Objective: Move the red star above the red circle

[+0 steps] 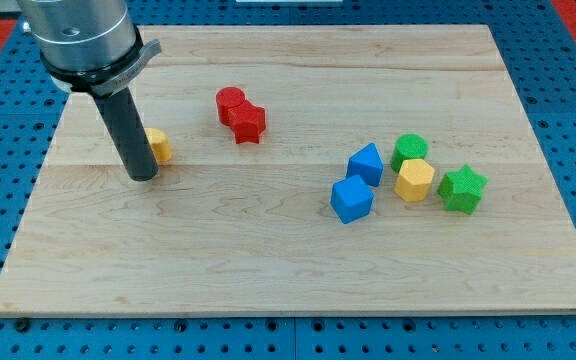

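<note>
Touching the red circle [230, 103], the red star [249, 123] lies right of my tip [143, 176].

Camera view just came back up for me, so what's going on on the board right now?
My tip rests at the view's left, beside a partly hidden yellow block. The red star sits touching the red circle, on its lower right, not yet above it. Blue, green and yellow blocks cluster at the view's right, untouched.
</note>
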Robot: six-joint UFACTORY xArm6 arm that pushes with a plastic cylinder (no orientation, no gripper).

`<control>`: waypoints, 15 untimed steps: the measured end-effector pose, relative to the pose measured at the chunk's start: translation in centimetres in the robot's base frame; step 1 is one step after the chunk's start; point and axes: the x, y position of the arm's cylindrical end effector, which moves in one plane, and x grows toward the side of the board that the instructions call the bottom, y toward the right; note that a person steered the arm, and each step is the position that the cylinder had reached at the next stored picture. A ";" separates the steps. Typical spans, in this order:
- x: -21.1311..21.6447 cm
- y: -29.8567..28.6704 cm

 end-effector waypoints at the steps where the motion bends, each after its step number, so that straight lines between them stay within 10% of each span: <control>1: -0.1 0.0; 3: -7.0 0.0; 11: -6.6 17.4; 15: -20.6 12.6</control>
